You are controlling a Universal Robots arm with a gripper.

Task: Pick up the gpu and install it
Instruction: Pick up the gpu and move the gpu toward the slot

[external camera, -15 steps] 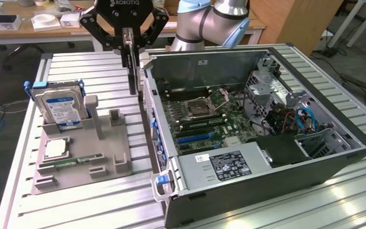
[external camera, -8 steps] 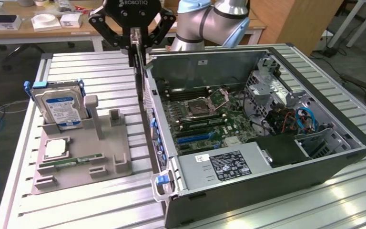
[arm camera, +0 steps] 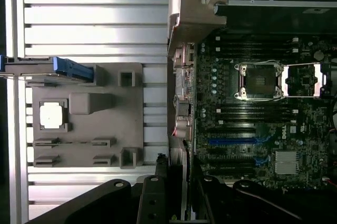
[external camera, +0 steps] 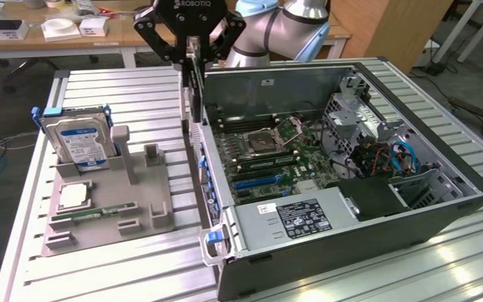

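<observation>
Black pincer [external camera: 190,61] of mine is gripping the gpu [external camera: 188,104] by its upper edge. The card is hanging upright and edge-on, showing as a thin dark strip with a silvery bracket.

Reading the exterior view as a clock face centred on the open computer case [external camera: 443,214], the gpu is hanging at about ten o'clock, over the case wall on that side. I cannot tell how far down its lower end is reaching, or whether it is touching the wall. It is not yet sitting in a slot.

In the wrist view the pincer [arm camera: 178,179] is pressing on the gpu [arm camera: 184,192] from both sides. The motherboard [arm camera: 263,103] is lying flat inside the case, and its blue slot [arm camera: 231,141] is showing bare.

At nine o'clock of the case, a grey fixture [external camera: 153,201] is resting on the slatted metal tabletop [external camera: 99,270].
- The hard drive [external camera: 78,141] is standing upright at the fixture's eleven o'clock corner.
- A processor chip [external camera: 73,195] is lying flat below the drive.
- The green RAM stick [external camera: 95,212] is lying at about seven o'clock.

Inside the case, the power supply [external camera: 300,217] is sitting at six o'clock.
</observation>
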